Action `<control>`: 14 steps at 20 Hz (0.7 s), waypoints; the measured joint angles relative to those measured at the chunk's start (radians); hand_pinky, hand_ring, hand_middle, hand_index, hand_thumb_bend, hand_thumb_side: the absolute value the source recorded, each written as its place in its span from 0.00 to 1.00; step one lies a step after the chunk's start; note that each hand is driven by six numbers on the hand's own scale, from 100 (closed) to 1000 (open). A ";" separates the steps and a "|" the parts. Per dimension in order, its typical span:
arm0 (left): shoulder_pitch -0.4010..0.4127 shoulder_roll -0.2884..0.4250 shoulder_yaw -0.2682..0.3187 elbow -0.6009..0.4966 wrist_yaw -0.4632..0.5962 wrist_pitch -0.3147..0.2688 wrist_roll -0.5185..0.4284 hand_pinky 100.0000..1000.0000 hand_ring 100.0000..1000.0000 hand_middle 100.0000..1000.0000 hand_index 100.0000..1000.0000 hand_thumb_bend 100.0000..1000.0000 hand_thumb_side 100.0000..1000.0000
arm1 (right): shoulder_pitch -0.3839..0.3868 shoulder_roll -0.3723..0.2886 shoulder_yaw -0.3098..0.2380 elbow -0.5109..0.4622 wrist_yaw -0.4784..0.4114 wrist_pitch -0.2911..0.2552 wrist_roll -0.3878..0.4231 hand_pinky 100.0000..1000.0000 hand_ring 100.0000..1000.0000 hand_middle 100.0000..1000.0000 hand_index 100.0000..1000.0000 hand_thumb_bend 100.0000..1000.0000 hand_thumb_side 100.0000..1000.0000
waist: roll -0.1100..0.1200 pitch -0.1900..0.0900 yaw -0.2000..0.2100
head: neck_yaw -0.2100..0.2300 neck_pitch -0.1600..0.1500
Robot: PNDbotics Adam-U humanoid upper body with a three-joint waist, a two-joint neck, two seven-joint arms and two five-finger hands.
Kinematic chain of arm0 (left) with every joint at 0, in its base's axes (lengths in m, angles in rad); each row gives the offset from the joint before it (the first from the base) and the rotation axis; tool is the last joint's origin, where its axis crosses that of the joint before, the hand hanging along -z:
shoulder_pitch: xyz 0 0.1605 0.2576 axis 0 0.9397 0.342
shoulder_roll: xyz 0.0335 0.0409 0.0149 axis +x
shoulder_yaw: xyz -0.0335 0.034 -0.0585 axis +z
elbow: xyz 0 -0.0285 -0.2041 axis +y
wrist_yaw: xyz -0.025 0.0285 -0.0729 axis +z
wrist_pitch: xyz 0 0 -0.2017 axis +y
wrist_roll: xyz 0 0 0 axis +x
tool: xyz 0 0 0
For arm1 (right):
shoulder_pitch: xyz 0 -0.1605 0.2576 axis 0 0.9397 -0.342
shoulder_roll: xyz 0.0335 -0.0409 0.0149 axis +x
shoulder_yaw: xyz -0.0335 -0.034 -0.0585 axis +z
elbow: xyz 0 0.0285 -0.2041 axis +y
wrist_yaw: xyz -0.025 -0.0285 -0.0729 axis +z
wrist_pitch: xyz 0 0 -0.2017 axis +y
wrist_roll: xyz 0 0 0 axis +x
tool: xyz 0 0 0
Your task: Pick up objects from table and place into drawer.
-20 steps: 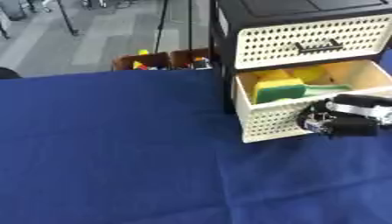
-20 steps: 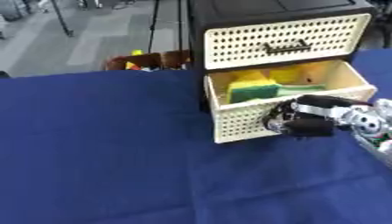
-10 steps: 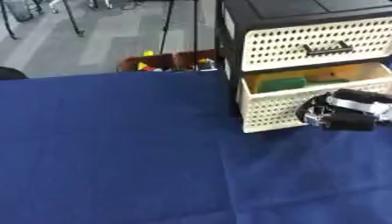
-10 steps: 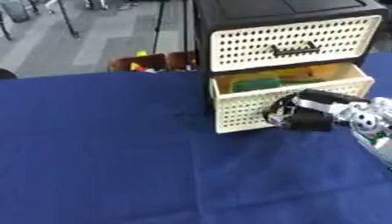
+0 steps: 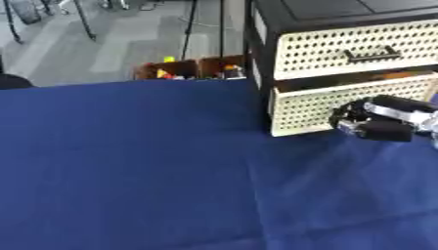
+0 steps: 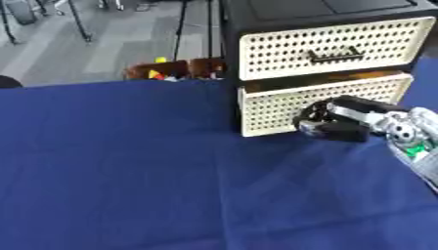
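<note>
So the robot's right hand (image 6: 335,124) is sitting right up against the front of the cream perforated plastic lower drawer (image 6: 282,111) of the black-framed drawer cabinet (image 6: 256,14), and that drawer is looking almost shut, with just a thin dark gap showing along its top edge. The fingers are looking curled in toward the panel, but I honestly can't tell whether they're hooked on anything or just bunched up and pressing, so I'm leaving that open.

The objects that are supposed to go in the drawer aren't showing anywhere on the blue cloth-covered table (image 5: 128,161). Nothing's peeking through that gap clearly either, so my guess is they're already inside and this is the closing push.

If that's the step, here's how I'd do it well. Keep the contact near the middle of the drawer front so it's sliding straight and not racking sideways in the frame. Push level with the table, not downward, since the hand is riding low near the bottom edge and could drag on the cloth. Go until the lower front is lining up flush with the cream perforated upper drawer (image 6: 329,44) above it.

The left hand isn't showing in either view.
</note>
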 measured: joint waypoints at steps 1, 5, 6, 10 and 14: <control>0.000 0.000 0.000 0.000 0.000 0.000 -0.001 0.37 0.54 0.57 0.73 0.11 0.99 | -0.003 0.004 0.002 0.006 0.001 -0.003 -0.006 0.59 0.82 0.87 0.88 0.12 1.00 | 0.000 0.001 0.000 | 0.000 0.000; 0.000 -0.001 0.000 0.000 0.001 0.001 -0.003 0.37 0.54 0.57 0.73 0.10 0.99 | -0.010 0.010 0.008 0.021 0.003 -0.019 -0.023 0.59 0.83 0.88 0.89 0.14 1.00 | 0.000 0.003 0.000 | 0.000 0.000; 0.000 -0.001 0.000 0.000 0.001 0.001 -0.003 0.37 0.54 0.57 0.73 0.10 0.99 | -0.011 0.012 0.009 0.024 0.003 -0.022 -0.027 0.60 0.83 0.89 0.90 0.15 1.00 | 0.000 0.003 0.000 | 0.000 -0.001; 0.000 -0.007 0.000 0.000 0.001 0.002 -0.005 0.37 0.54 0.57 0.73 0.10 0.99 | -0.014 0.013 0.010 0.033 0.003 -0.034 -0.037 0.61 0.84 0.90 0.92 0.15 1.00 | 0.000 0.003 0.004 | -0.001 -0.009; 0.000 -0.008 0.000 0.000 0.001 0.002 -0.005 0.38 0.54 0.57 0.73 0.11 0.99 | -0.010 0.013 0.014 0.036 0.002 -0.042 -0.034 0.60 0.83 0.88 0.90 0.18 1.00 | 0.000 0.003 0.002 | -0.001 -0.009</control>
